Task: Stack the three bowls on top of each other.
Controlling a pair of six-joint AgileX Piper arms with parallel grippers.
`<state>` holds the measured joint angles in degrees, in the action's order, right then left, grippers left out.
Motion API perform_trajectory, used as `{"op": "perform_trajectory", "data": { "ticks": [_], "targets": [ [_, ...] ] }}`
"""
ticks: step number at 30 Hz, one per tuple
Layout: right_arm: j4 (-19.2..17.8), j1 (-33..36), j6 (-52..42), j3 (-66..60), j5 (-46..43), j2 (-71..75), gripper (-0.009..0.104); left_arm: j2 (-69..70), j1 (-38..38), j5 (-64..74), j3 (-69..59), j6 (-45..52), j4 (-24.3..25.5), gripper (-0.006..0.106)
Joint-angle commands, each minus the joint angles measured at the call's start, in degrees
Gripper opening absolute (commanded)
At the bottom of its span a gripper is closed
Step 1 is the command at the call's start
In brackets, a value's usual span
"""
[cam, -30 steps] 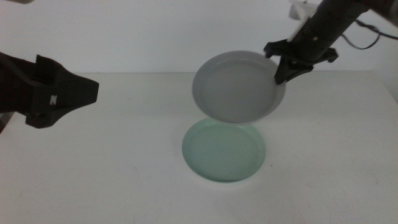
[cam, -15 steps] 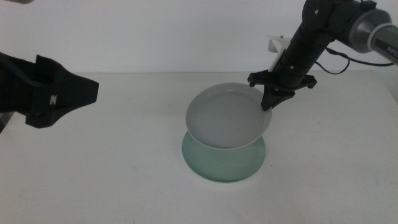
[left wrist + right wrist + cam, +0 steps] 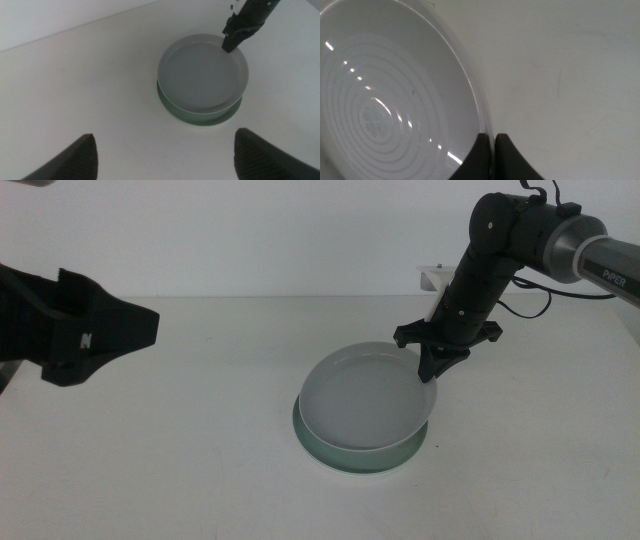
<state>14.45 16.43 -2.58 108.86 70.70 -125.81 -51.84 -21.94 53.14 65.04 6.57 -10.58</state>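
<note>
White worktop [image 3: 180, 450] against a plain white wall; flat, even light.

Left side: left gripper [image 3: 105, 330] hangs above the worktop at the middle view's left edge, well apart from the bowls. In its own wrist view the two jaws stand wide apart with nothing between them. Idle, on this evidence.

Centre: pale mint green bowl [image 3: 330, 452] sits flat on the worktop. Only a crescent of its rim shows, because the light grey bowl [image 3: 365, 395] is held over it. The grey bowl looks slightly tilted, its far right edge higher than its near edge; it is not yet fully seated in the green one. A thin pale edge shows under the green rim; I cannot tell whether it is a third bowl.

Right side: right gripper [image 3: 432, 363] comes down from the right arm [image 3: 490, 260] onto the grey bowl's far right rim. The right wrist view shows its jaws pinched together on that thin rim [image 3: 487, 127], so the bowl is held, not released.

Progress, as judged: grey is being lowered onto green, and release is not yet done. No white bowl is identifiable in any view, so I cannot confirm three bowls stacked. Left to do: finish lowering, let go of the rim, check the seating, account for the white bowl.
</note>
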Motion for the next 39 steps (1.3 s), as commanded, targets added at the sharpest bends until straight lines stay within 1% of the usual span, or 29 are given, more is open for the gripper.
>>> {"op": "perform_trajectory", "data": {
  "ticks": [1,7,9,13,19,22,27,32,33,35,36,37,39],
  "targets": [
    [1.2,0.0,-1.1,1.2,3.4,3.8,-0.001,0.4,-0.1,-3.6,1.4,-0.3,-0.9,0.105],
    [1.0,0.8,-1.3,1.2,3.4,2.3,-0.001,0.4,-0.1,-3.6,1.4,-0.3,-0.9,0.105],
    [0.4,1.1,-1.6,1.2,3.2,1.9,0.0,0.4,-0.1,-3.6,1.4,-0.3,-0.9,0.105],
    [-1.9,1.6,-1.6,1.2,3.2,1.8,0.013,0.4,-0.1,-3.6,1.4,-0.3,-0.9,0.105],
    [-1.7,1.6,-1.4,1.6,3.4,1.9,0.037,0.4,-0.1,-3.6,1.4,-0.3,-0.9,0.105],
    [-1.7,1.2,-0.5,2.1,3.4,3.2,0.044,0.4,-0.1,-3.6,1.4,-0.3,-0.9,0.105],
    [-1.6,-0.4,-0.5,3.2,3.4,8.0,0.045,0.4,-0.1,-3.6,1.4,-0.3,-0.8,0.105],
    [-1.5,-3.5,-0.5,3.2,3.4,15.2,0.045,0.4,-0.1,-3.8,1.4,-0.3,-0.8,0.105],
    [-1.5,-4.2,-0.5,3.0,3.4,16.4,0.045,0.4,-0.1,-6.2,1.4,-0.2,-0.8,0.105],
    [-1.5,-5.9,-0.5,3.0,3.4,19.4,0.045,0.4,-0.1,-10.6,1.4,-0.3,0.5,0.105],
    [-1.5,-6.8,-0.3,3.0,3.4,20.7,0.045,0.4,0.0,-11.5,1.4,-0.5,2.6,0.105],
    [-1.5,-7.6,-0.1,3.0,3.4,22.2,0.045,0.4,0.4,-11.4,1.4,-1.5,5.5,0.105],
    [-1.7,-8.9,-0.1,2.8,3.4,25.4,0.045,0.2,2.3,-9.1,1.4,-8.4,12.0,0.105]
  ]
}}
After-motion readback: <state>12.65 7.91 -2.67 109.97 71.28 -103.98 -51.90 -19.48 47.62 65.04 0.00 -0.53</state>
